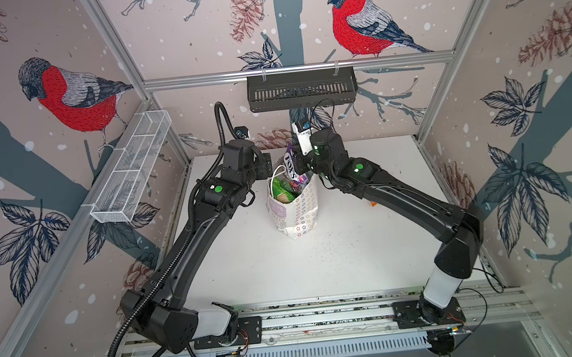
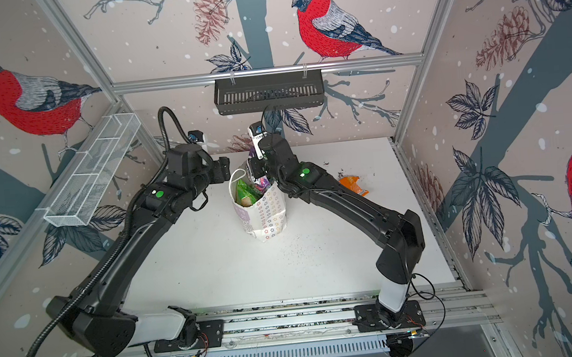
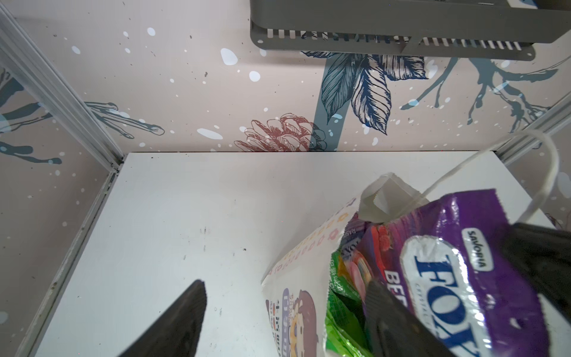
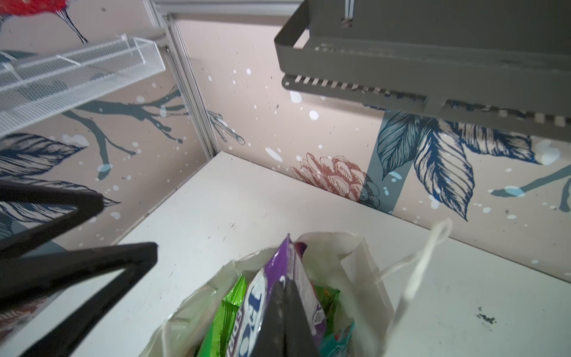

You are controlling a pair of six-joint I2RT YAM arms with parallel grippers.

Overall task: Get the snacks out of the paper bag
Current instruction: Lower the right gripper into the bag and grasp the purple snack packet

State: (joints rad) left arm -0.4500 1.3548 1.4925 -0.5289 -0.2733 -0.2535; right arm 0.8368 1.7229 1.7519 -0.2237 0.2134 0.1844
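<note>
Robot lab test cell: aluminium frame point(image 1: 298, 70), bird-print wall panels point(image 1: 194, 35), arms point(image 1: 178, 259) bolted to rail point(image 1: 325, 319).

Pale pink wallpaper point(image 1: 177, 44) closes the cell on three sides, printed with red-breasted bullfinches point(image 1: 359, 21), brown pine cones point(image 1: 245, 11), dark-blue leaves point(image 1: 515, 104) and teal branches point(image 1: 291, 16), flecked white like snowfall. Aluminium posts point(image 1: 113, 42) stand in the rear corners, joined by a cross-rail point(image 1: 198, 79) on the back wall. From that rail hangs a black slotted basket point(image 1: 301, 89) (on two pale clips). A white wire-mesh basket point(image 1: 131, 168), partitioned into compartments, is fixed along the left-hand wall. The white worktop point(image 1: 356, 268) carries a scatter of dark specks point(image 1: 329, 249) near its middle. Grooved aluminium rails point(image 1: 325, 315) run along its front edge. The light is even, the shadows soft.
</note>
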